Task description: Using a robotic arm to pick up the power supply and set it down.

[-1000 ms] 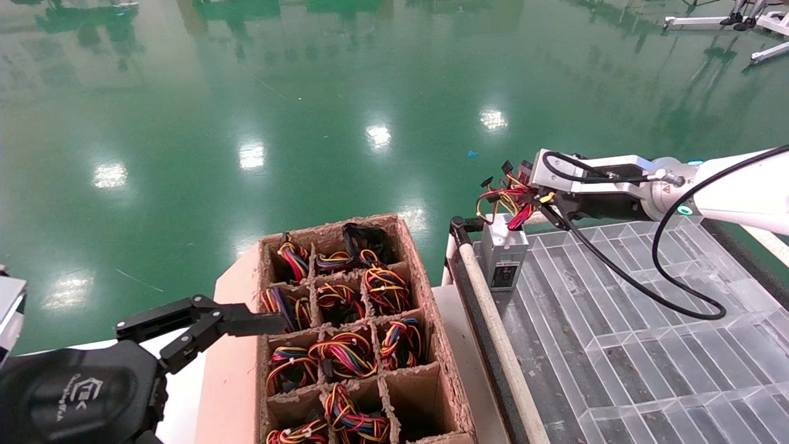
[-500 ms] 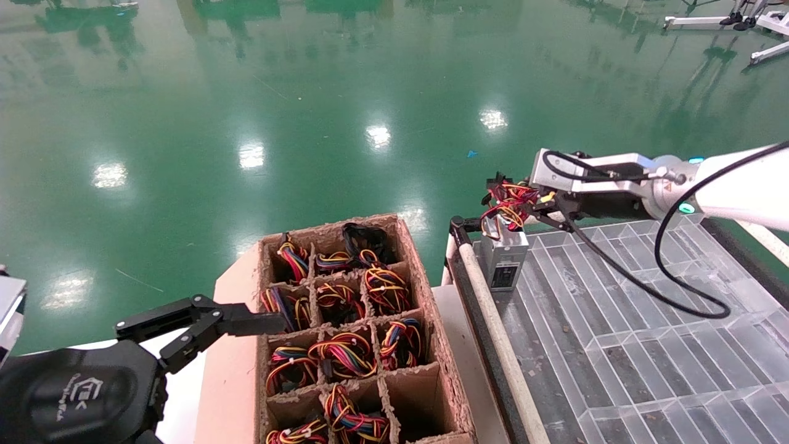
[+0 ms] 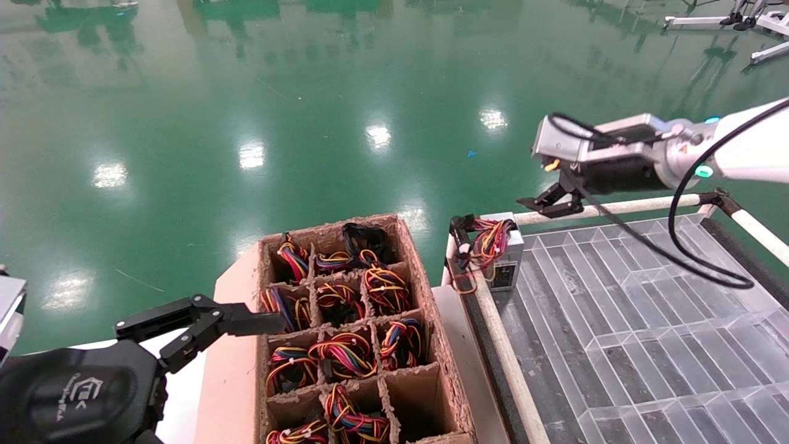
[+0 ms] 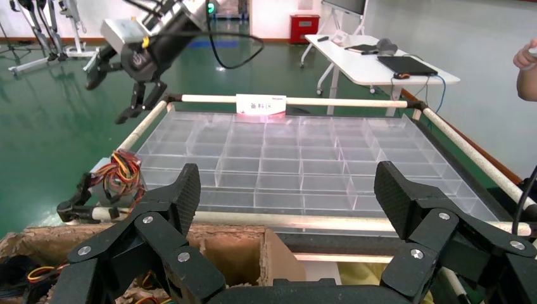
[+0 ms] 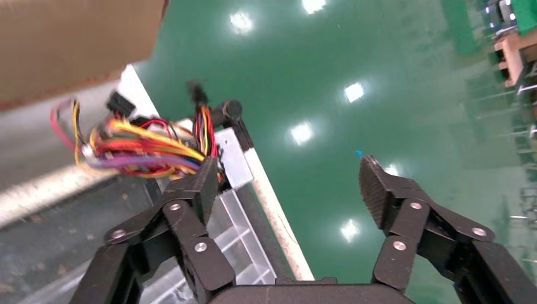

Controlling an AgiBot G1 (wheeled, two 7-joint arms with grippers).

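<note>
The power supply (image 3: 510, 262), a small grey metal box with a dark label, stands in the far-left corner of the clear divided tray (image 3: 616, 320). Its bundle of red, yellow and orange wires (image 3: 490, 240) droops over its top and the tray's corner. My right gripper (image 3: 535, 206) hangs open above and to the right of it, holding nothing. In the right wrist view the power supply (image 5: 231, 158) and its wires (image 5: 139, 149) lie just beyond the right gripper (image 5: 289, 183). My left gripper (image 3: 206, 320) is parked open beside the cardboard divider tray (image 3: 441, 351).
The cardboard divider tray holds several more wire bundles (image 3: 345, 354) in its cells. White tube rails (image 3: 616, 206) edge the clear tray. Green floor lies beyond. In the left wrist view, the left gripper (image 4: 288, 190) faces the clear tray (image 4: 304, 164).
My right gripper has let go of the wire bundle, opened, and risen up and away. The wires have dropped onto the power supply, which rests in the tray's corner. The left arm has not moved.
</note>
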